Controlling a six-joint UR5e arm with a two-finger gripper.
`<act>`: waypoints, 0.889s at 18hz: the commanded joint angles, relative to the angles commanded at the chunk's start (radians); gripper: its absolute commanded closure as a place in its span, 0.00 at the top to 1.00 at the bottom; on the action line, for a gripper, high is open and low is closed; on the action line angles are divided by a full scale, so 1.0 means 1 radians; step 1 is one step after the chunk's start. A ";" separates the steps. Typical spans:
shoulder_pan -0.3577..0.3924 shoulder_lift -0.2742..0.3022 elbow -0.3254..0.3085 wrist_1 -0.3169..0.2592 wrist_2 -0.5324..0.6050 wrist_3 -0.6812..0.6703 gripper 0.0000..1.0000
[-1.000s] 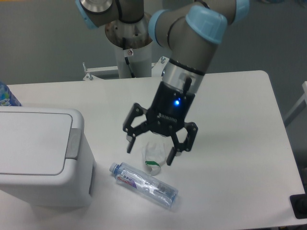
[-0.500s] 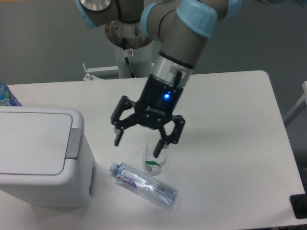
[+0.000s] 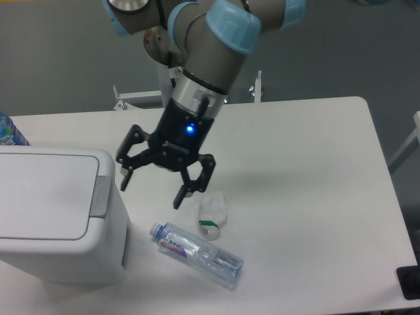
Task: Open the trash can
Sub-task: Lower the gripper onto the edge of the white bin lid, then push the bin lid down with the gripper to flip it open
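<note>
The trash can (image 3: 56, 216) is a large white boxy bin at the left front of the table, its flat lid down and a grey tab (image 3: 101, 195) on its right rim. My gripper (image 3: 151, 192) hangs open and empty above the table, just right of the bin's grey tab and not touching it. Its left fingertip is close to the bin's top right corner.
A crushed clear plastic bottle (image 3: 197, 253) lies on the table in front of the gripper. A crumpled clear cup (image 3: 210, 212) with a green mark lies just behind it. A blue-labelled item (image 3: 9, 131) pokes in at the left edge behind the bin.
My gripper has moved left from above the crumpled cup toward the bin's right rim, staying open. The cup is now uncovered. Bin, bottle and cup have not moved.
</note>
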 joint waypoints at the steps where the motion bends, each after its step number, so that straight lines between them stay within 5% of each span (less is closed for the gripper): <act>1: -0.017 -0.011 0.005 0.000 0.018 0.000 1.00; 16: -0.023 -0.028 0.008 0.005 0.036 0.000 1.00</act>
